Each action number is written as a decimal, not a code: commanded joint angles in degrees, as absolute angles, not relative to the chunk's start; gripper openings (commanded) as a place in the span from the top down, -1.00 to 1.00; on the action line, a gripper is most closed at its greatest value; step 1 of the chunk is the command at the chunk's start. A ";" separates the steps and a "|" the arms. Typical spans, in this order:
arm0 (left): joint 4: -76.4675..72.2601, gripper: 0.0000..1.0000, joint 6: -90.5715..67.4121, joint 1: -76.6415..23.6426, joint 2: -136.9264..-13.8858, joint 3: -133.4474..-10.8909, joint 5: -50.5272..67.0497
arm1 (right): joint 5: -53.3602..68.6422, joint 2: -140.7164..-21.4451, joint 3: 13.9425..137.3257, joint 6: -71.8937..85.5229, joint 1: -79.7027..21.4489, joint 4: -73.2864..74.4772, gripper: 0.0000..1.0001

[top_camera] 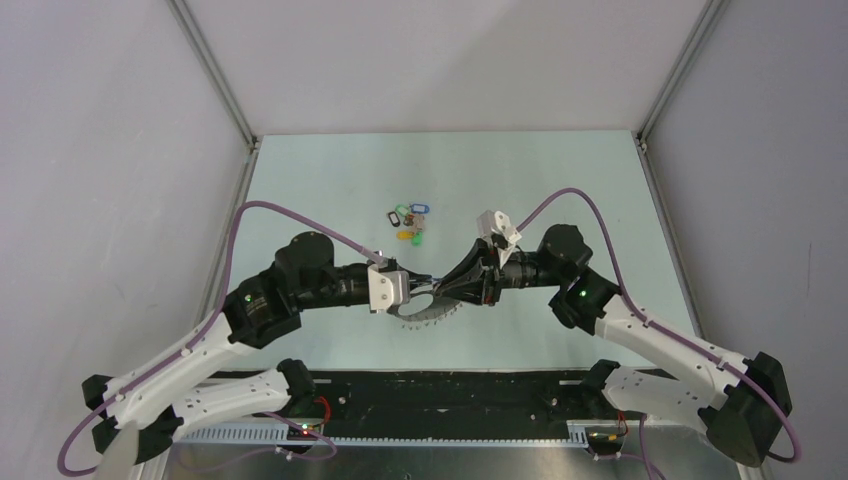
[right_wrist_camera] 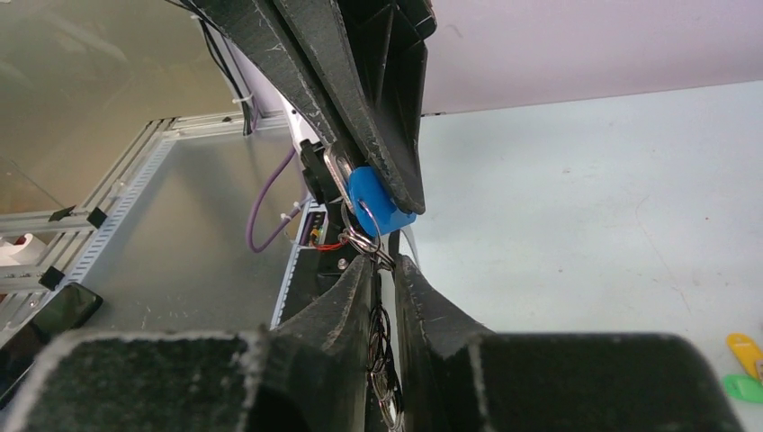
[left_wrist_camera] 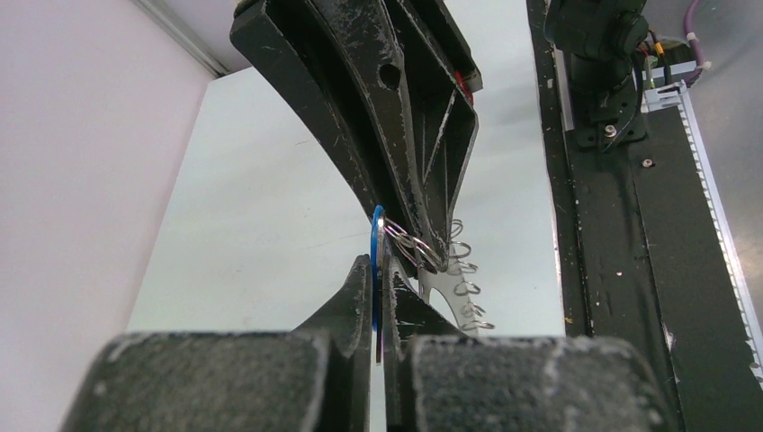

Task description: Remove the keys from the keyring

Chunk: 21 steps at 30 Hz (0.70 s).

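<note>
Both grippers meet at the table's middle. My left gripper [top_camera: 424, 284] is shut on the blue key [left_wrist_camera: 376, 256], seen edge-on between its fingertips in the left wrist view [left_wrist_camera: 379, 267]. The blue key [right_wrist_camera: 378, 200] hangs by a small metal ring from the keyring [top_camera: 432, 314], a pale loop fringed with silvery rings [left_wrist_camera: 450, 290]. My right gripper [top_camera: 447, 290] is shut on the keyring's edge; in the right wrist view [right_wrist_camera: 385, 264] several of its rings sit between the fingers. Both hold their loads high above the table.
A cluster of loose coloured keys [top_camera: 408, 220] lies on the pale green table [top_camera: 560, 180] beyond the grippers; an orange one [right_wrist_camera: 743, 349] and a green one [right_wrist_camera: 743, 388] show at the right wrist view's edge. Grey walls stand on three sides. A black rail [top_camera: 450, 395] runs along the near edge.
</note>
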State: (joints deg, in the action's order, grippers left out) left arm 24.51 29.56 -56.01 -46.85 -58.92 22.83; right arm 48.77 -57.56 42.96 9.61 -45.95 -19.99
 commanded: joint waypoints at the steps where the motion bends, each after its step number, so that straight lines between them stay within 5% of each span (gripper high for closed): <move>1: 20.85 1.00 30.45 -55.99 -45.91 -59.17 23.62 | 48.72 -55.40 43.77 10.73 -46.12 -22.54 0.67; 7: 20.91 1.00 30.54 -56.00 -45.83 -59.11 23.11 | 46.73 -53.53 43.77 11.93 -46.10 -20.81 1.00; 21: 20.36 1.00 31.53 -55.99 -45.11 -57.93 19.32 | 30.59 -51.25 42.56 39.72 -43.76 -12.99 1.00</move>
